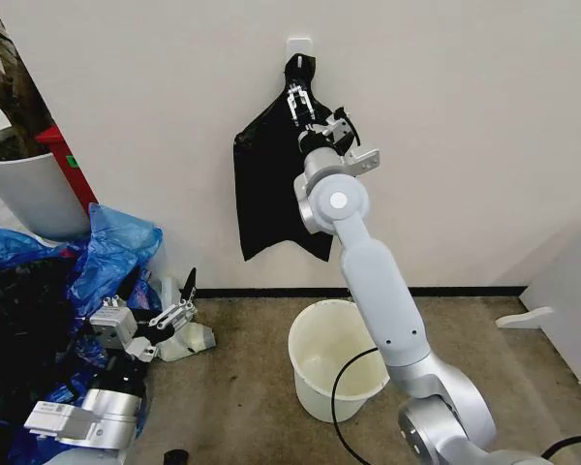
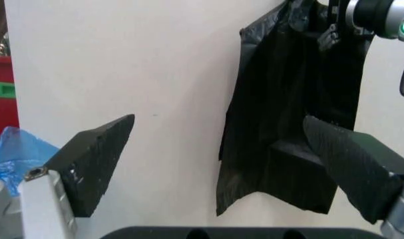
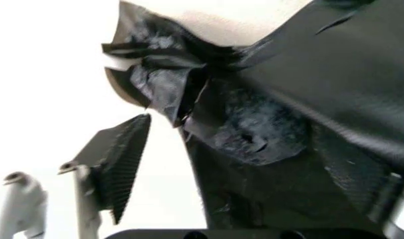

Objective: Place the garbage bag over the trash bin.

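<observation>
Garbage bag [image 1: 271,189]: thin glossy black plastic, hanging flat against the far wall from a white hook [image 1: 299,46] at its gathered, knotted top; long axis vertical, top at the hook, open lower edge pointing down toward the floor, its lower corners well above the skirting line. Whether one bag or several hang from the knot cannot be told. Trash bin [image 1: 334,360]: cream-white round bucket, upright, mouth up, standing on the brown floor just in front of the wall, below and slightly right of the bag, apart from it. Right gripper [image 1: 297,105]: raised on the extended right arm to the upper part of the bag just under the knot; jaws parted to a moderate width, one finger on either side of the crumpled neck of plastic in the right wrist view, the film lying between them and touching or nearly touching the pad [image 3: 122,164]; a firm clasp is not shown. Left gripper [image 1: 174,312]: raised at the left, well above the floor, beside the blue plastic bags [image 1: 116,242]; jaws spread wide, holding nothing, its two dark fingers [image 2: 96,164] framing the wall and the hanging bag in the left wrist view. Surroundings: white plant pot [image 1: 34,194] at the far left, a red object [image 1: 68,165] beside it, a black cable [image 1: 344,407] looping by the bin.
</observation>
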`<state>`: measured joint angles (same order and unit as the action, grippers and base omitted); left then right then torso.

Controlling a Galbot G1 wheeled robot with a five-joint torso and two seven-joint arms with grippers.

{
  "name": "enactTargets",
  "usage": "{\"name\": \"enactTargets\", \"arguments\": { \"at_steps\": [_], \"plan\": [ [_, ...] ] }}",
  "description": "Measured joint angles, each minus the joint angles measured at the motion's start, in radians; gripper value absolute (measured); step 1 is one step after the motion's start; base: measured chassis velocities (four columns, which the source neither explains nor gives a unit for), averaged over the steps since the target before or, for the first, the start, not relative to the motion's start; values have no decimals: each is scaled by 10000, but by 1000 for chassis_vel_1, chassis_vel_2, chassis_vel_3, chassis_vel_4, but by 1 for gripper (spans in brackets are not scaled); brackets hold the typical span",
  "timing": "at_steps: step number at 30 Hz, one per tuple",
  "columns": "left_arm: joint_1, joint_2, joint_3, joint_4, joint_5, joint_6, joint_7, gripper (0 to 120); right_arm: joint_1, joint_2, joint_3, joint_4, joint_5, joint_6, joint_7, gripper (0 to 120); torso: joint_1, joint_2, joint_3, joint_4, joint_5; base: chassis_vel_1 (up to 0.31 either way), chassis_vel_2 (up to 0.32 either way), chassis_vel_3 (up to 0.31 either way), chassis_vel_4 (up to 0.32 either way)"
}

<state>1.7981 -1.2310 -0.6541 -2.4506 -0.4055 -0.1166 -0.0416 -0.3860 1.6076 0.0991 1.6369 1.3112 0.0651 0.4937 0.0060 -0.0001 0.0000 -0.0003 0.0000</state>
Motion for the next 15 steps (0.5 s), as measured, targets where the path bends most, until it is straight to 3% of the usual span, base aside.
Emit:
{"name": "enactTargets", "arguments": {
  "at_steps": [12, 15],
  "plan": [
    [-17, -74, 87, -9, 79, 18, 99, 100, 89, 4, -248, -37, -50, 4, -187, 34, 0, 2, 0, 0, 0, 0, 0, 0, 0],
    [-15, -77, 87, -25, 79, 18, 103, 100, 90, 4, -259, -37, -29, 11, -187, 28, 0, 2, 0, 0, 0, 0, 0, 0, 0]
  ]
}}
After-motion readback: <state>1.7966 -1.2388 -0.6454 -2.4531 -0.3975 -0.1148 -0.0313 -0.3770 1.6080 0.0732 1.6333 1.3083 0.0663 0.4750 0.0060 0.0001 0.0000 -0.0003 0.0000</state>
